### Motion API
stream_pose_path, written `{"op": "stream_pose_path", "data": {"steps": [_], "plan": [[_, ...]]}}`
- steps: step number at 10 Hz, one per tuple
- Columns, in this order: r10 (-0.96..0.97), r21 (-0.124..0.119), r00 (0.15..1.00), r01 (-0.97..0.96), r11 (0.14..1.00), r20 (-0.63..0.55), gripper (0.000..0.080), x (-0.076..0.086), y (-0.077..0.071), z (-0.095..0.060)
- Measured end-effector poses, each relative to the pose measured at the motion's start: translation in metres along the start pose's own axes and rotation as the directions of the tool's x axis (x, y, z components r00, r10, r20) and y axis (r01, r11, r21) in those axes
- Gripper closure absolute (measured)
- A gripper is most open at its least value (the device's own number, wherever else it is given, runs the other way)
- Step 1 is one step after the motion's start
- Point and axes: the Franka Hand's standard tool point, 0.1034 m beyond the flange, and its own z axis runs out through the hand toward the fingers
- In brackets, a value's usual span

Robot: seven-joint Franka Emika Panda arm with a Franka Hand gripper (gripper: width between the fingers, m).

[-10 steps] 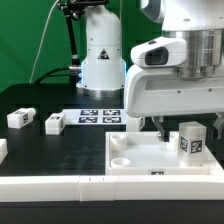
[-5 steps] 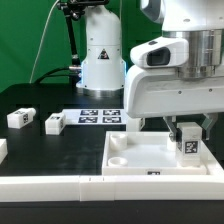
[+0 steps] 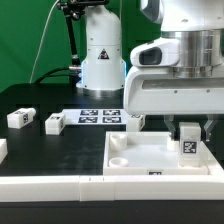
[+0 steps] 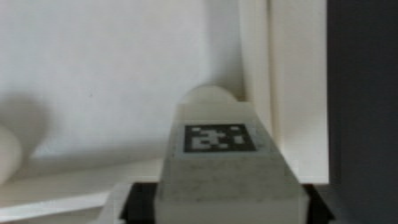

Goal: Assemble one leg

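My gripper (image 3: 189,129) is shut on a leg (image 3: 189,143), a small white block with a black-and-white tag, and holds it upright over the right part of the large white square piece (image 3: 150,158). In the wrist view the leg (image 4: 217,150) fills the space between the dark fingers (image 4: 148,203), close to the piece's raised rim (image 4: 294,90). Three more legs lie on the table: one at the exterior view's left (image 3: 18,118), one beside it (image 3: 54,123), one behind the square piece (image 3: 136,121).
The marker board (image 3: 98,116) lies in front of the robot base (image 3: 100,60). Long white rails (image 3: 60,185) run along the front edge. Another white part (image 3: 2,150) shows at the left edge.
The gripper has closed on the leg.
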Motion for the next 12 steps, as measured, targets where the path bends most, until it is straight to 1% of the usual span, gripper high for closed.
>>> {"op": "stream_pose_path", "data": {"steps": [1, 2, 3, 5, 6, 8, 9, 10, 11, 12], "plan": [[0.111, -0.003, 0.994, -0.111, 0.994, -0.002, 0.051, 0.001, 0.003, 0.0], [0.207, -0.005, 0.978, -0.207, 0.978, -0.011, 0.0507, 0.003, 0.008, 0.0], [0.309, -0.009, 0.951, -0.309, 0.951, -0.019, 0.0507, 0.006, 0.016, -0.001], [0.454, -0.021, 0.89, -0.455, 0.89, -0.032, 0.0499, 0.008, 0.026, -0.002], [0.507, -0.032, 0.861, -0.508, 0.861, -0.041, 0.0496, 0.009, 0.032, -0.002], [0.529, -0.038, 0.847, -0.531, 0.846, -0.048, 0.0496, 0.01, 0.035, -0.003], [0.529, -0.038, 0.847, -0.531, 0.847, -0.047, 0.0422, 0.009, 0.035, -0.002], [0.529, -0.038, 0.848, -0.53, 0.847, -0.047, 0.0246, 0.009, 0.034, -0.002], [0.528, -0.039, 0.848, -0.53, 0.847, -0.047, 0.0246, 0.009, 0.034, -0.001], [0.528, -0.039, 0.848, -0.53, 0.847, -0.046, 0.017, 0.009, 0.034, -0.001]]}}
